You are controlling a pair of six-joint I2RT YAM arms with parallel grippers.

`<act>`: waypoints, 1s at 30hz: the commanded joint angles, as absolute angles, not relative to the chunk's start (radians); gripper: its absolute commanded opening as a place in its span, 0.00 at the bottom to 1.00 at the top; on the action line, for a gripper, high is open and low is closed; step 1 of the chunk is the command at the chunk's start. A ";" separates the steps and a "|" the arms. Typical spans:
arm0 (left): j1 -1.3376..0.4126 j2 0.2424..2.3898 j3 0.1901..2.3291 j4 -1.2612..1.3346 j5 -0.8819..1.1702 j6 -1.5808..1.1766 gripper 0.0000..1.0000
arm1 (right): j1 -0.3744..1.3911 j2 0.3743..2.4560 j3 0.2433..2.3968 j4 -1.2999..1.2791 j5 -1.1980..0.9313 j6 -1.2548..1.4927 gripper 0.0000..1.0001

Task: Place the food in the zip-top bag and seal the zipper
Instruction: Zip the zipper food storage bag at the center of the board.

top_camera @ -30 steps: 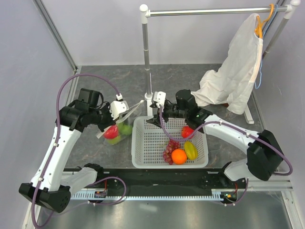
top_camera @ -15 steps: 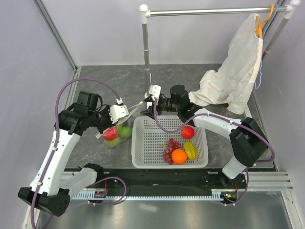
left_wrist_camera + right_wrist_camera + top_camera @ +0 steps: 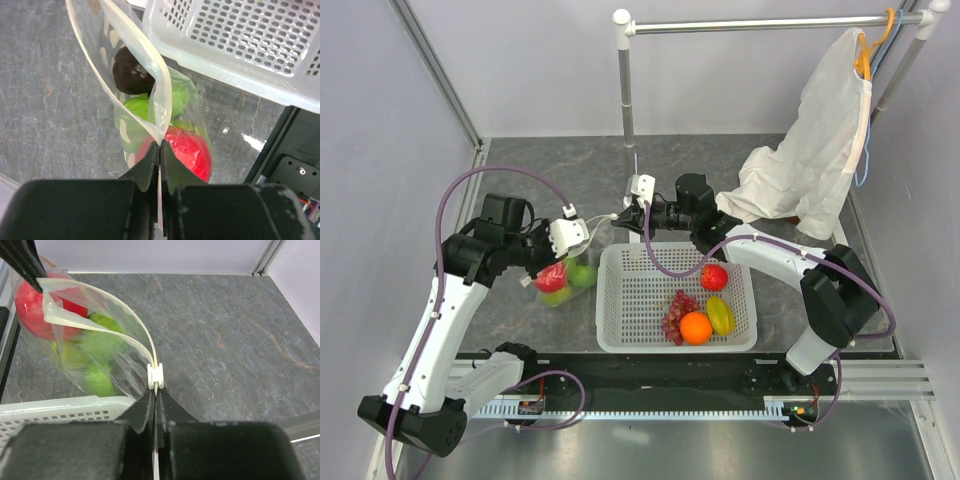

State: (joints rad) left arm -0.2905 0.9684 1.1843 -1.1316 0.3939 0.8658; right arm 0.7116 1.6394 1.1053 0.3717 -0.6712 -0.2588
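The zip-top bag (image 3: 574,281) hangs between both grippers just left of the basket. Through its clear wall I see a red apple (image 3: 187,150), round green fruit (image 3: 145,106) and a dark brown piece (image 3: 130,74). My left gripper (image 3: 160,146) is shut on the bag's edge above the apple; from above it (image 3: 583,238) sits at the bag's left end. My right gripper (image 3: 156,392) is shut on the zipper (image 3: 122,305) strip right behind its white slider (image 3: 155,377). The two zipper lips bow apart, so the mouth is open. In the top view the right gripper (image 3: 623,216) reaches in from the right.
A white mesh basket (image 3: 612,340) beside the bag holds a red apple (image 3: 714,277), dark grapes (image 3: 677,313), an orange (image 3: 696,328) and a yellow-green fruit (image 3: 721,315). A white garment (image 3: 815,150) hangs from a rack (image 3: 626,90) at the back right.
The right gripper moved left from over the basket to the bag's zipper end and shut on it. The left gripper kept its grip, holding the bag in place.
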 commanded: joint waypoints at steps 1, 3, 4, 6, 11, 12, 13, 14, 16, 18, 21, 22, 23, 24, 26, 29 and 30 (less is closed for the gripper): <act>-0.268 0.960 1.184 -1.017 0.394 0.789 0.02 | 0.718 1.626 1.137 0.361 -0.710 -0.287 0.00; -0.267 0.968 1.183 -0.968 0.376 0.755 0.04 | 0.721 1.621 1.134 0.360 -0.707 -0.284 0.00; -0.268 0.988 1.193 -0.953 0.341 0.705 0.08 | 0.722 1.615 1.135 0.362 -0.704 -0.273 0.00; -0.265 1.012 1.222 -0.937 0.310 0.651 0.21 | 0.724 1.615 1.144 0.354 -0.710 -0.264 0.00; -0.264 1.043 1.331 -0.898 0.495 0.557 0.79 | 0.733 1.609 1.160 0.316 -0.719 -0.278 0.00; -0.264 1.046 1.330 -0.879 0.532 0.560 0.80 | 0.733 1.609 1.166 0.311 -0.716 -0.278 0.00; -0.264 1.052 1.328 -0.868 0.608 0.567 0.80 | 0.733 1.611 1.172 0.298 -0.715 -0.278 0.00; -0.265 1.063 1.327 -0.842 0.642 0.574 0.79 | 0.733 1.612 1.178 0.290 -0.718 -0.281 0.00; -0.270 1.071 1.309 -0.801 0.705 0.569 0.78 | 0.733 1.608 1.183 0.284 -0.721 -0.281 0.00; -0.293 1.089 1.296 -0.735 0.716 0.551 0.76 | 0.733 1.603 1.186 0.281 -0.721 -0.284 0.00; -0.311 1.111 1.283 -0.689 0.716 0.584 0.69 | 0.733 1.597 1.187 0.278 -0.730 -0.298 0.00; -0.311 1.112 1.270 -0.672 0.722 0.598 0.69 | 0.733 1.595 1.190 0.276 -0.733 -0.302 0.00; -0.316 1.114 1.258 -0.629 0.715 0.612 0.67 | 0.733 1.595 1.190 0.273 -0.735 -0.310 0.00; -0.321 1.120 1.243 -0.617 0.710 0.632 0.66 | 0.733 1.597 1.192 0.273 -0.736 -0.311 0.00; -0.322 1.132 1.239 -0.604 0.719 0.647 0.61 | 0.733 1.600 1.193 0.273 -0.738 -0.314 0.00; -0.339 1.161 1.238 -0.601 0.712 0.670 0.52 | 0.733 1.603 1.203 0.273 -0.741 -0.311 0.00; -0.347 1.167 1.235 -0.603 0.709 0.676 0.52 | 0.733 1.605 1.209 0.273 -0.742 -0.310 0.00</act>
